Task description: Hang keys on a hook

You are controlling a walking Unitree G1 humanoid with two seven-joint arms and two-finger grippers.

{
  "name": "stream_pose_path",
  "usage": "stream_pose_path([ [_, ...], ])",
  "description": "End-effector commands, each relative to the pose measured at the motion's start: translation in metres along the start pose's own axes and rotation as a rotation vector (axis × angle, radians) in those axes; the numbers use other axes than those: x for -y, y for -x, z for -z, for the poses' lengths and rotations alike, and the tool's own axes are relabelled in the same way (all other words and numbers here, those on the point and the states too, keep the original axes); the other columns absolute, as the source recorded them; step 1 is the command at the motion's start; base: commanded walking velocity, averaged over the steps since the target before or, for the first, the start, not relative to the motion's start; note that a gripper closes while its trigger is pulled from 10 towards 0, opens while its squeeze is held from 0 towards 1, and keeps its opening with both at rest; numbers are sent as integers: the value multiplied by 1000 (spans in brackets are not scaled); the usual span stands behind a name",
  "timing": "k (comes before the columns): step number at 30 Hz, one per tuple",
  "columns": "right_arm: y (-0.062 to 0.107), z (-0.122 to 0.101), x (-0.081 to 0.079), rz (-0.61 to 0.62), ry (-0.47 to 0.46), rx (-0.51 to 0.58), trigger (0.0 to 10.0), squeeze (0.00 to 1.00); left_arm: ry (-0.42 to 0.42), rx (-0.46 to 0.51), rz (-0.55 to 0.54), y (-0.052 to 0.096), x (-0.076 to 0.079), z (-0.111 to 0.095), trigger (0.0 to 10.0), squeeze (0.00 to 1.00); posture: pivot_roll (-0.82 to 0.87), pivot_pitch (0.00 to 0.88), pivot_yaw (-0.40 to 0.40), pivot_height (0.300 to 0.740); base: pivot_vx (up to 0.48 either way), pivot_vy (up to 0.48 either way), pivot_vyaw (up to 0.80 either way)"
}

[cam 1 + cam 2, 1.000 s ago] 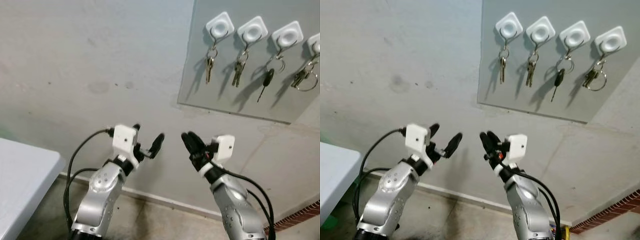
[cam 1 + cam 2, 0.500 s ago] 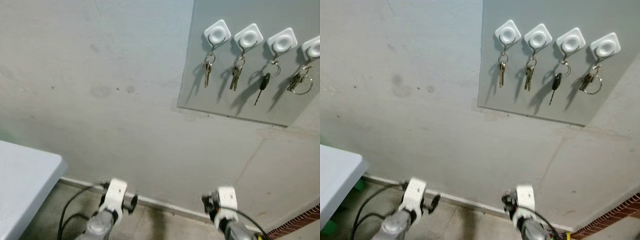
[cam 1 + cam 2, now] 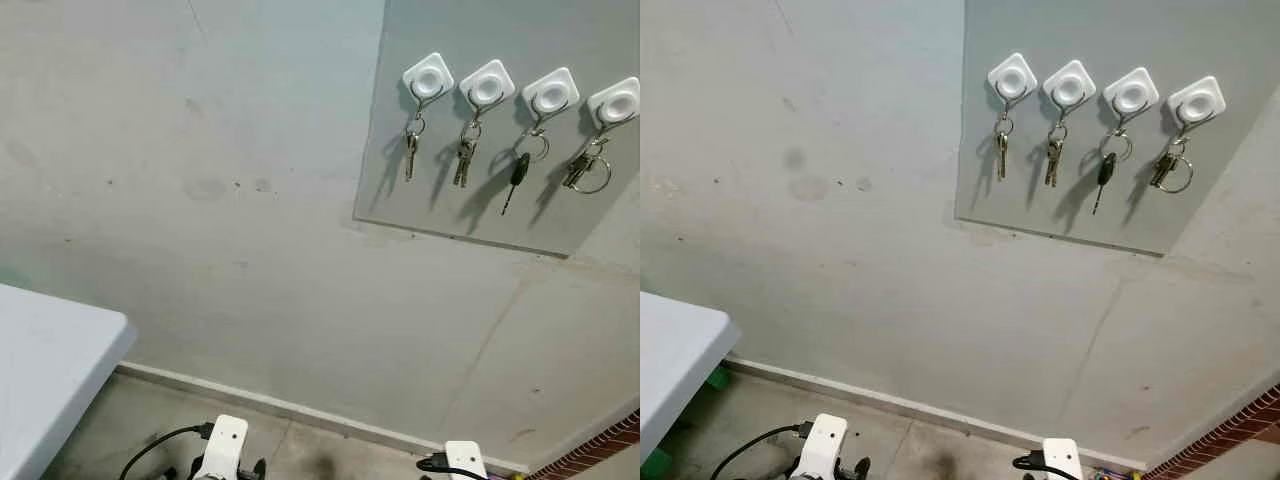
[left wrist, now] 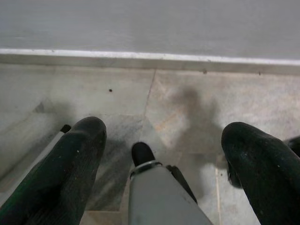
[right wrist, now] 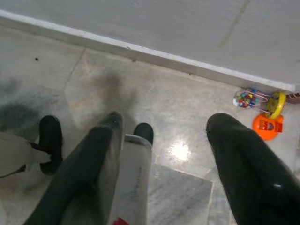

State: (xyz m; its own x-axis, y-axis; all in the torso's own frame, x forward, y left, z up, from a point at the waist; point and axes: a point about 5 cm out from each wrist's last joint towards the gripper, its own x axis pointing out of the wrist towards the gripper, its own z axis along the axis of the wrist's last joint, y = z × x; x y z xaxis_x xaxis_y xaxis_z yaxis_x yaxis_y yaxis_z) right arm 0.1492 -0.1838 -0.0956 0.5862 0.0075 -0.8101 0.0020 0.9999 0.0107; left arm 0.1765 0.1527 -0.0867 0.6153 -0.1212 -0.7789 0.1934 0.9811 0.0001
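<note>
A grey panel [image 3: 470, 215] on the wall carries a row of white square hooks, one of them [image 3: 427, 80] at its left end. Each hook holds keys: a silver pair [image 3: 410, 152], another silver set [image 3: 463, 160], a black-headed key [image 3: 517, 172] and a bunch on a large ring [image 3: 587, 170]. Both arms hang low; the white camera boxes on the left wrist [image 3: 226, 445] and right wrist [image 3: 465, 460] peek in at the bottom edge. My left gripper [image 4: 164, 129] is open over the floor, holding nothing. My right gripper [image 5: 167, 119] is open too, with nothing in it.
A white table [image 3: 45, 365] juts in at the lower left. A white skirting strip [image 3: 300, 410] runs along the wall's foot above a marble floor [image 4: 187, 93]. A colourful toy [image 5: 262, 110] lies on the floor by the wall. Red brick [image 3: 615, 428] edges the lower right.
Both arms have dropped from chest height in front of the wall to hanging low. The head view has tilted slightly, so the key panel sits a little lower and further left.
</note>
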Motion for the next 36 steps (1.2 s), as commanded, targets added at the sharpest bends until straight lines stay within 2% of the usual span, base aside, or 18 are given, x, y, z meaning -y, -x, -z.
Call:
stream_pose_path([
  [1, 1, 4, 3, 26, -31, -20, 10000, 1000, 19, -9, -16, 1, -4, 2, 10000, 0, -44, 6, 6, 740, 0, 0, 0],
  [2, 1, 6, 4, 38, -28, -27, 10000, 941, 33, -15, -25, 1, -6, 4, 10000, 0, -43, 8, 6, 740, 0, 0, 0],
  [3, 2, 7, 4, 38, -30, -30, 10000, 0, 43, -15, -31, 2, -8, 4, 10000, 0, -42, 10, 6, 740, 0, 0, 0],
  [16, 1, 6, 4, 20, -51, -33, 10000, 0, 104, 7, -42, 1, -11, 1, 10000, 0, -27, 36, -8, 740, 0, 0, 0],
  [31, 3, 10, 7, 22, -18, -49, 10000, 0, 125, 4, -44, 3, -10, 5, 10000, 0, -28, 46, -12, 740, 0, 0, 0],
  [36, 4, 15, 10, 46, 14, -90, 10000, 0, 132, 9, -46, 2, -11, 3, 10000, 0, -28, 44, -12, 740, 0, 0, 0],
])
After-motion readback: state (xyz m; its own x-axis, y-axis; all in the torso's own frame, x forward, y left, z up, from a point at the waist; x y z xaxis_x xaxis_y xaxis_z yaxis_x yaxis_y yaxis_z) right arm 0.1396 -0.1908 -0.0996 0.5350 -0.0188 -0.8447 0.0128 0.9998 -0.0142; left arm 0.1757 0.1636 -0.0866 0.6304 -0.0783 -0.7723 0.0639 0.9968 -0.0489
